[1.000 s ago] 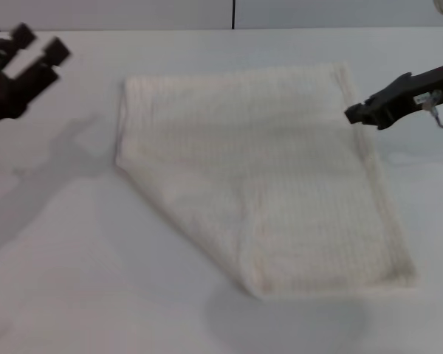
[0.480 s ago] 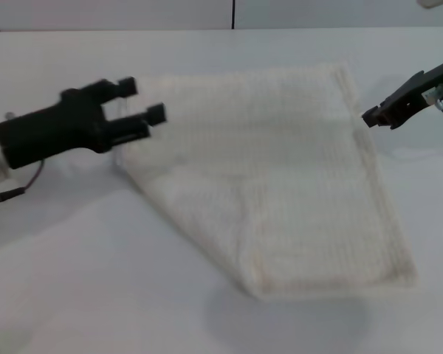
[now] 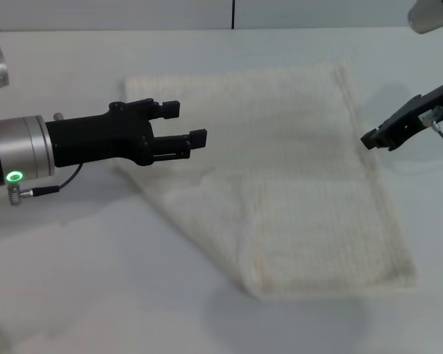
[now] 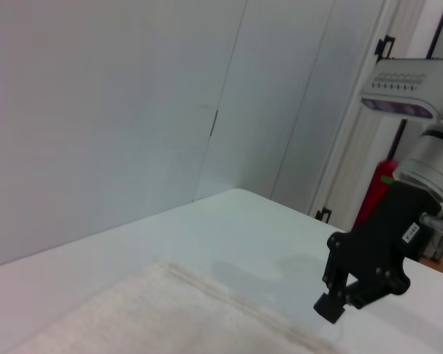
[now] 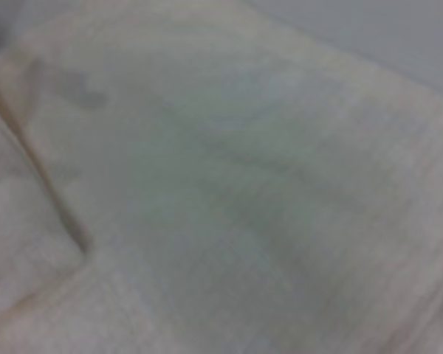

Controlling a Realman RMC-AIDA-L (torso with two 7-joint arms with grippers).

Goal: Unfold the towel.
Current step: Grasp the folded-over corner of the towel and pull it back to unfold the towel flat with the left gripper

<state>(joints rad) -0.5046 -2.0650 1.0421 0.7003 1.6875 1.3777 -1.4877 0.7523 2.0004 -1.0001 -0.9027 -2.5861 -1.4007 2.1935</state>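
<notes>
The cream-white towel [image 3: 280, 192] lies folded on the white table, with a slanted folded edge along its near left side. My left gripper [image 3: 188, 124] is open and empty, reaching in from the left and hovering over the towel's left part. My right gripper [image 3: 371, 139] hangs just beside the towel's right hem, slightly above the table. The left wrist view shows the towel's far edge [image 4: 170, 302] and the right gripper [image 4: 358, 276] beyond it. The right wrist view is filled by the towel [image 5: 244, 184] with a crease in it.
The white table [image 3: 74, 280] extends on all sides of the towel. A grey wall with panel seams [image 4: 214, 122] stands behind it. A red object [image 4: 380, 192] stands behind the right arm, off the table.
My left arm has swung in from the far left and now reaches over the towel's left part, fingers open. My right gripper has drifted slightly right and nearer. The towel has not moved.
</notes>
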